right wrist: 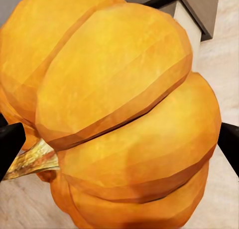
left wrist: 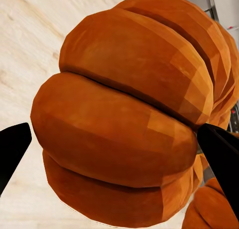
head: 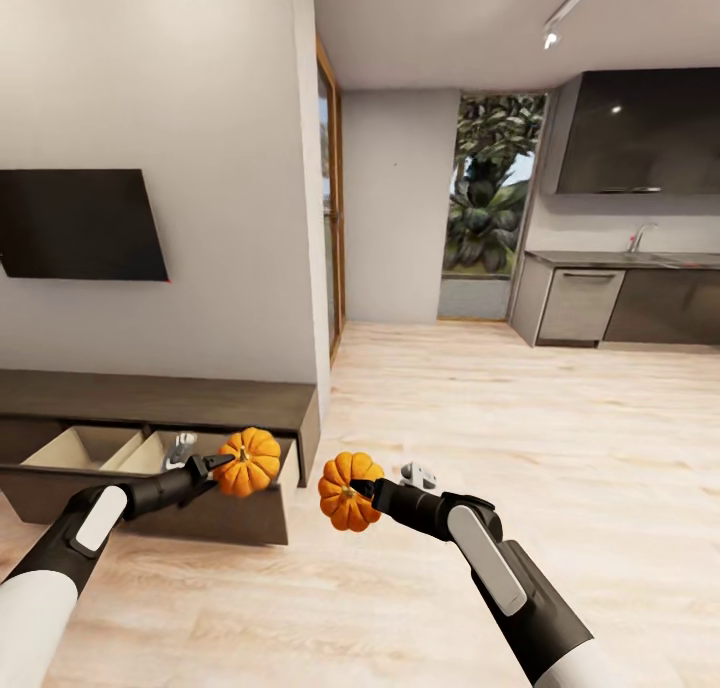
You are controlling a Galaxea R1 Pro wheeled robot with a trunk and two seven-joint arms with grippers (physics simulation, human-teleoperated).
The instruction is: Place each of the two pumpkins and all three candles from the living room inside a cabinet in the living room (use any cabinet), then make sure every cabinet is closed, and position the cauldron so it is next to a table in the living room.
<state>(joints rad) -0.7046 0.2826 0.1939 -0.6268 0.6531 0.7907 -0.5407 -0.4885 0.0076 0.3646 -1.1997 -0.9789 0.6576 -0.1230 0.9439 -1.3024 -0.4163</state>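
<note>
**Two pumpkins held at the open drawer**

At the far left, the black TV [head: 80,224] hangs on the white living-room wall, and below it runs the long dark-brown cabinet [head: 150,400]. Its drawer [head: 90,450] stands pulled out, showing pale beige compartments, which suits a drop from above.

The left end effector [head: 215,465] is clamped on the left pumpkin [head: 247,462], holding it at the drawer's right front corner, roughly over the rim as seen from the head camera; whether it is fully above the compartment cannot be told. In the left wrist view the dark fingers [left wrist: 12,151] press either side of the ribbed orange body [left wrist: 124,134], so the grip looks secure. This pumpkin is likely held there because it is next in line for release into the drawer.

Further right, the right end effector [head: 362,490] grips the right pumpkin [head: 347,491], carried in the air above the wood floor [head: 520,438], just beyond the drawer's end and near the other one. The right wrist view shows its stem [right wrist: 32,159] sticking out sideways beside one finger, and the cabinet's corner behind. It probably waits its turn, kept clear so the arms do not collide.

To the right lie the grey kitchen units [head: 620,303], no part of this job.
</note>
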